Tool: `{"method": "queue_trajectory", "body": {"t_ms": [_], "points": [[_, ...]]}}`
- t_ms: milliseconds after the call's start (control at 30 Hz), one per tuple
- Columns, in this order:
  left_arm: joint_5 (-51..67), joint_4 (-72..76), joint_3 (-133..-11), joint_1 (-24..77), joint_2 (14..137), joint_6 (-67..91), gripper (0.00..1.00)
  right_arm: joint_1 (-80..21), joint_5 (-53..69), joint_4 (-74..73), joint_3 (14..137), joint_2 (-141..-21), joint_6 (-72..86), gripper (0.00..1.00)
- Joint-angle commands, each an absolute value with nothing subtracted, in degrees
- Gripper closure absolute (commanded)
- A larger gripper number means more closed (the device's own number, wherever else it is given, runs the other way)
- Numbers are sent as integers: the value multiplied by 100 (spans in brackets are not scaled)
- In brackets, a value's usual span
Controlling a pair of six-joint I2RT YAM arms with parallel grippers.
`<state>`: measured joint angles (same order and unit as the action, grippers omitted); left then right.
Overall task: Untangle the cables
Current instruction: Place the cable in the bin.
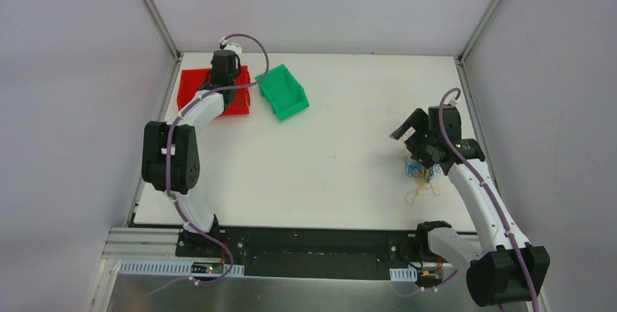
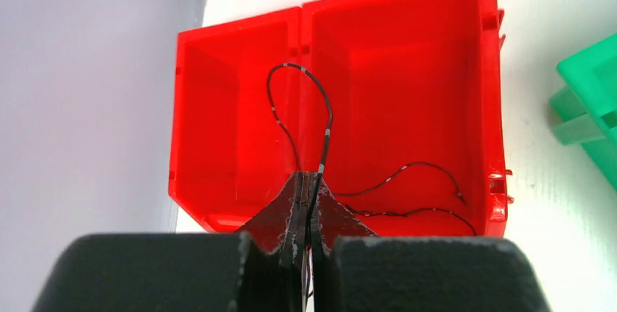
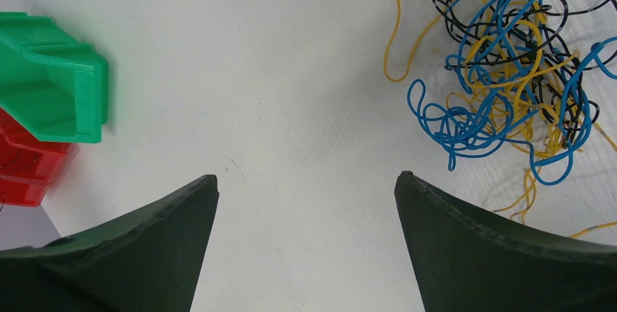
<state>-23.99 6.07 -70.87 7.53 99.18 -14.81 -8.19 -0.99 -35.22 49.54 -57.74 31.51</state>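
- A clump of cables (image 3: 509, 72), thin blue, yellow-orange and black wires knotted loosely together, lies flat on the right side of the white worktop (image 3: 291, 72).
- Loose yellow-orange strands (image 3: 396, 36) trail out from the clump's edge.
- A single dark cable (image 2: 325, 108) with pale bands, well apart from the clump, is pinched between the closed fingers (image 2: 287, 210) of the left gripper (image 2: 307, 177). Its loop and two trailing ends show against the inside of a red bin (image 2: 407, 6).

The cables (image 3: 502, 79) are blue, yellow and black; the table (image 3: 291, 72) is white.
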Motion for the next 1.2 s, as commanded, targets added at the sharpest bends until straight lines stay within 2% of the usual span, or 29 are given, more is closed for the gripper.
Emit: {"method": "queue_trajectory", "body": {"t_ms": [0,267,500,700,967,1167], "points": [[-2668,-365,-7682,897,10368,-1851,100,-822,-61,-3542,5115,-5721,3192,5],[-1894,-1496,-8641,915,11036,-1605,100,-817,-61,-3536,5091,-5684,3201,5],[-1594,-1740,-9395,887,11643,-1587,100,-822,-90,-3580,5050,-5610,3156,4],[-368,-1762,-9927,625,12043,-1026,100,-818,-115,-3598,5055,-5594,3162,4],[114,-1792,-10100,396,12307,-623,100,-814,-95,-3573,5048,-5666,3177,4],[-266,-1769,-10201,329,12457,-718,100,-813,-92,-3564,5041,-5678,3173,4]]}}
